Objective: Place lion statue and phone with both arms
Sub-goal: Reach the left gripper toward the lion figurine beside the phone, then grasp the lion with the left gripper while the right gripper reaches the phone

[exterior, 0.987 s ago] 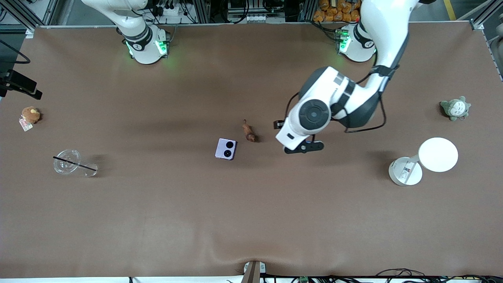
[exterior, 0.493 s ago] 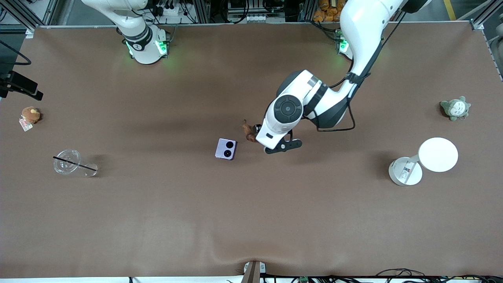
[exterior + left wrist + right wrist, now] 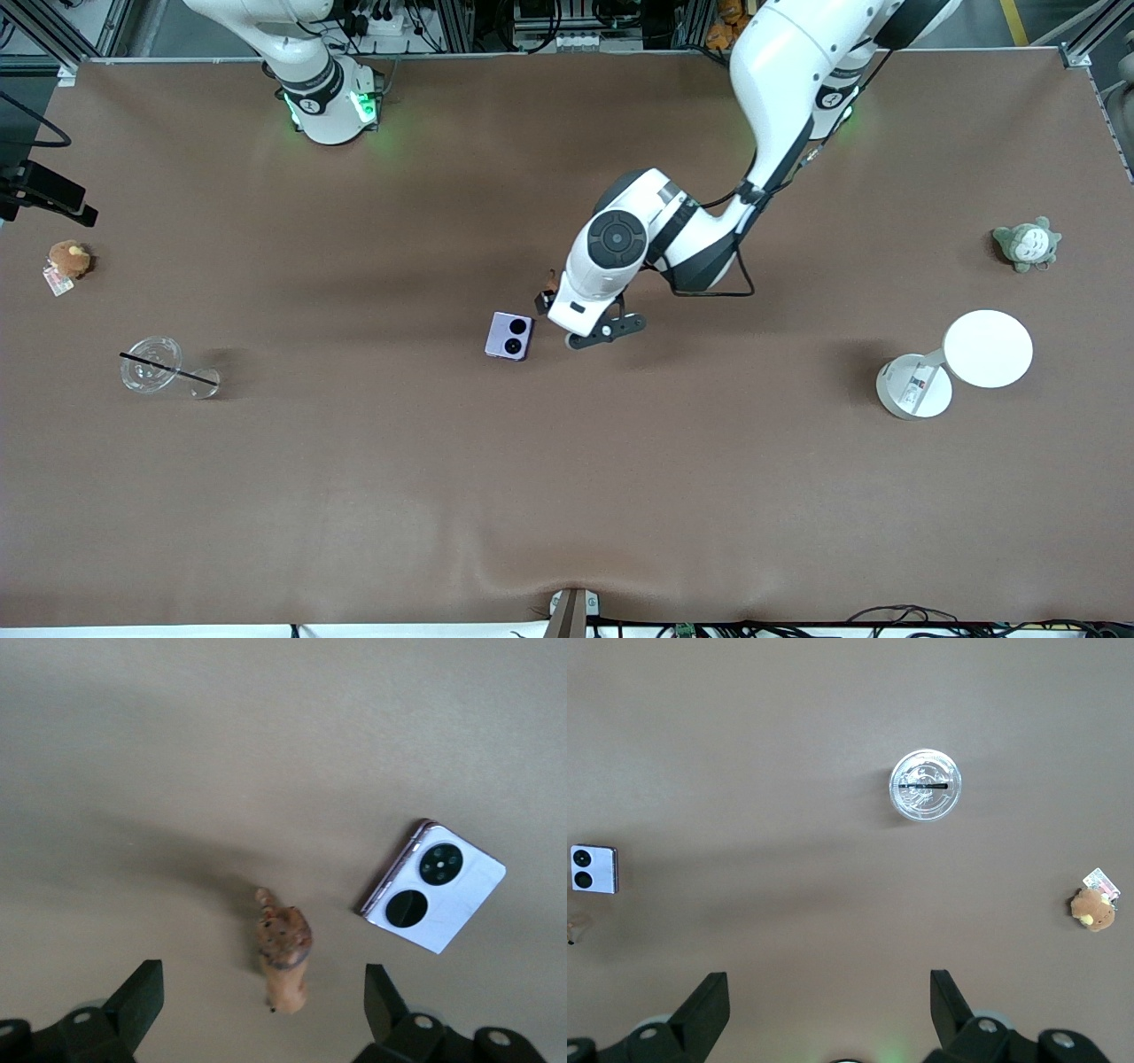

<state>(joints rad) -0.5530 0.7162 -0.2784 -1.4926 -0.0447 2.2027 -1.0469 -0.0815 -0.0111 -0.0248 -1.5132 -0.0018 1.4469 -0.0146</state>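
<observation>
We see the left gripper up in the air over the lion, its two fingers spread wide with nothing between them, the lion lying on the table below the gap. In the front view the left arm's wrist covers nearly all of the lion. The phone lies flat just beside the lion, not touching it, a little nearer the front camera and toward the right arm's end, its two black circles facing up. The right gripper waits high up near its base, fingers likewise spread and empty. Well apart from the phone, toward the right arm's end, we see a clear cup with a black straw and a brown plush. Toward the left arm's end stand a white stand and a grey-green plush.
</observation>
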